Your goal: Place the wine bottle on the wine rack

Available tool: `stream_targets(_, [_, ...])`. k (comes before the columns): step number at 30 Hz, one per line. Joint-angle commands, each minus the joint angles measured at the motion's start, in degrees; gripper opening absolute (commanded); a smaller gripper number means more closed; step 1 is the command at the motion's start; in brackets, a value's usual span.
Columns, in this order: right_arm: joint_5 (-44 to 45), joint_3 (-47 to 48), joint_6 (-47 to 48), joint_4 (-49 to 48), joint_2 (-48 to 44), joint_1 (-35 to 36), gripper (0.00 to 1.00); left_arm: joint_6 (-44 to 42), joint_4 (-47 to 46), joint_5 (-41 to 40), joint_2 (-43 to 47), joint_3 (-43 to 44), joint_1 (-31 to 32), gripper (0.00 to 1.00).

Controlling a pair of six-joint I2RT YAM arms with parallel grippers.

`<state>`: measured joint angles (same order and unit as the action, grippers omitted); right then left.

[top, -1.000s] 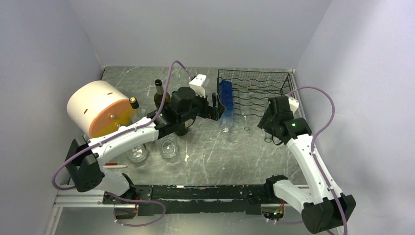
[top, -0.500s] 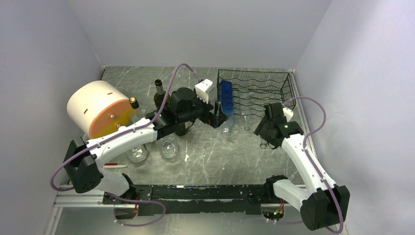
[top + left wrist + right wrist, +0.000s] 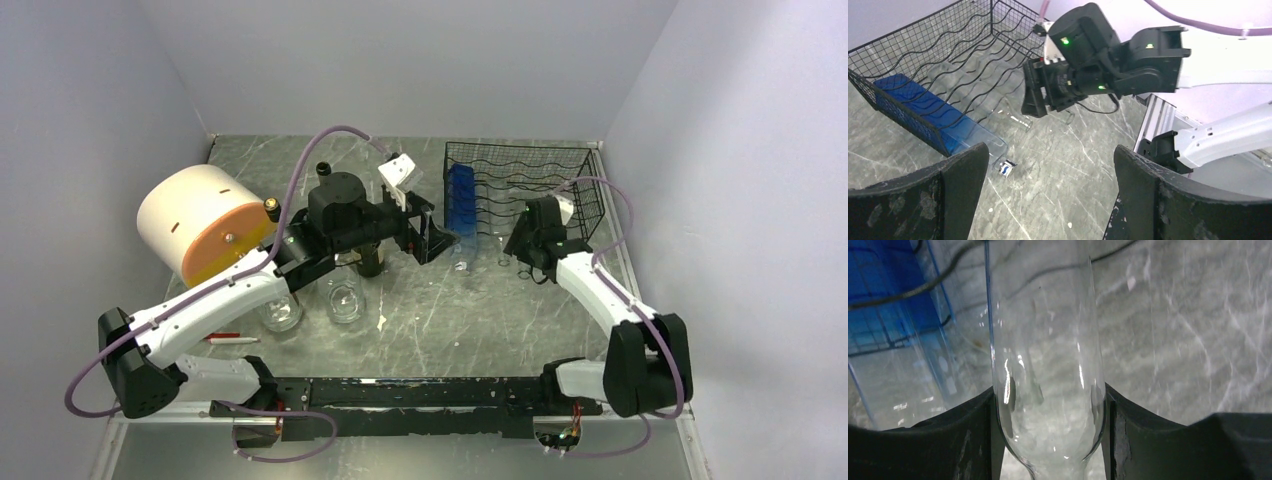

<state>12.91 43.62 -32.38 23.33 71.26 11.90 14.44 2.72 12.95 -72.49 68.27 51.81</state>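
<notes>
The right claw (image 3: 1048, 435) clamps one clear bottle (image 3: 1048, 340), glass barely visible.
The left claw (image 3: 1048, 200) gapes empty; ahead, one wine rack (image 3: 918, 35) holding one blue bottle (image 3: 913, 97).

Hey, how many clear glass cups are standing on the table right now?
2. Both short clear glass cups stand on the grey marbled table beside the white left arm: one partly tucked under its forearm, the other just right of it. The arm may hide more.
</notes>
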Motion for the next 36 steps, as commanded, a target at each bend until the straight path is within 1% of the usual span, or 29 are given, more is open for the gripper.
stream_targets(1, [2.98,0.63,6.81,-16.05,2.85,-0.49,0.0,-0.99,2.73,2.12,1.82,2.45,0.0,0.99])
stream_targets(5, [3.53,-0.22,12.42,-22.95,5.32,-1.3,0.0,-0.76,3.36,1.91,2.66,2.13,0.01,0.99])
stream_targets(8, [-0.6,-0.12,17.27,-28.28,7.97,-3.52,0.0,-0.9,3.28,2.34,2.97,1.89,0.0,0.99])
stream_targets(10, [-2.01,1.29,19.04,-28.21,10.67,-4.76,0.0,-1.36,4.53,2.3,2.69,2.66,-0.05,0.99])
stream_targets(14, [-5.96,1.63,21.32,-30.05,12.72,-6.85,0.0,-2.11,6.21,2.2,2.44,3.79,-0.04,0.99])
stream_targets(21, [-7.85,3.11,25.56,-30.9,15.82,-8.87,0.0,-1.04,5.59,3.44,2.36,3.29,-0.04,0.99])
stream_targets(26, [-9.36,3.76,26.38,-32.2,17.59,-9.7,0.0,-0.73,6.48,3.63,1.98,3.7,-0.02,0.99])
stream_targets(29, [-9.6,3.18,26.31,-33.96,18.34,-9.74,0.03,-0.72,6.68,3.63,2.07,3.86,-0.04,0.99])
stream_targets(32, [-8.84,2.37,25.88,-35.88,19.34,-9.8,0.07,-0.64,6.84,3.66,2.15,3.8,-0.04,0.99])
stream_targets(36, [-5.2,2.0,24.44,-37.11,21.01,-9.79,0.07,-0.57,7.1,4.03,2.21,3.94,0.0,0.99])
